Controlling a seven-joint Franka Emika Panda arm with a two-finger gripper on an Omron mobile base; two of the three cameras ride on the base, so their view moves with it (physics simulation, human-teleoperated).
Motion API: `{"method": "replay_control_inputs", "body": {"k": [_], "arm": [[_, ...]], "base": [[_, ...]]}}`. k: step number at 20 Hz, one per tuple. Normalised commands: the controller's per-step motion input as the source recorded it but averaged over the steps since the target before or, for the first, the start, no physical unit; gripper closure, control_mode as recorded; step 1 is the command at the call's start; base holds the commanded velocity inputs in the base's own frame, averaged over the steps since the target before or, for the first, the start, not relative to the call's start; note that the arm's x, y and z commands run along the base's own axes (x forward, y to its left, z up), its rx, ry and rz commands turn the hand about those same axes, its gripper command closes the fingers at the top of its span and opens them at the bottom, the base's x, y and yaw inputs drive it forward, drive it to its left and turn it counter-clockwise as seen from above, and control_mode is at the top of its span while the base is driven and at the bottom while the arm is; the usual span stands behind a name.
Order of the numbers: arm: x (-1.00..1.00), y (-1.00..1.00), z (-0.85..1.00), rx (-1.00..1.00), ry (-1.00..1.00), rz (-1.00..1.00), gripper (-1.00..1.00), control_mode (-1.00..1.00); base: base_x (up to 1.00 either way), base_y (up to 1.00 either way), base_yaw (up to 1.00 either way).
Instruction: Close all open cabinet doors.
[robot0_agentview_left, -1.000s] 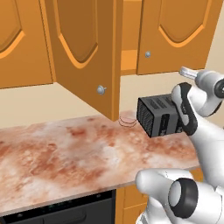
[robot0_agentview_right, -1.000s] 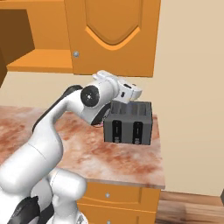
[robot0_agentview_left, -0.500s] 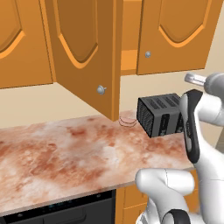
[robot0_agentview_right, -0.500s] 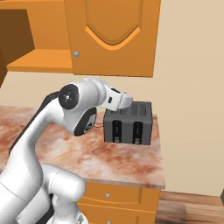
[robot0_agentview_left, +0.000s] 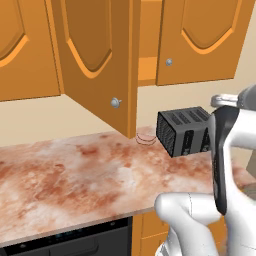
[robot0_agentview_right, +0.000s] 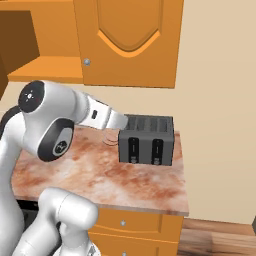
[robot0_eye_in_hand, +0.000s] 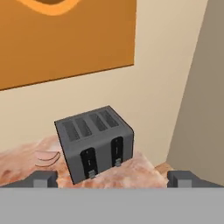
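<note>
End effector (robot0_eye_in_hand: 112, 179) gapes wide, empty, facing the toaster (robot0_eye_in_hand: 94, 142) below a cabinet door (robot0_eye_in_hand: 65, 37).

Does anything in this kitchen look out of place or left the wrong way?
Yes: one tall cabinet door hangs swung wide open over the counter, showing the shelf behind it, while the door to its right sits shut. The black toaster stands upright, and nothing looks spilled.
</note>
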Motion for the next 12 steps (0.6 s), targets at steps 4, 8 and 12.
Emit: {"method": "replay_control_inputs", "body": {"k": [4, 8, 12], "arm": [[-0.65, 0.68, -0.37, -0.08, 0.04, 0.05, -1.00, -1.00], [-0.85, 0.61, -0.47, -0.12, 0.00, 0.15, -1.00, -1.00], [-0.68, 0.73, -0.42, -0.16, 0.00, 0.22, -1.00, -1.00]], "base": [[0.00, 0.00, 0.00], [0.00, 0.00, 0.00], [0.00, 0.00, 0.00]]}}
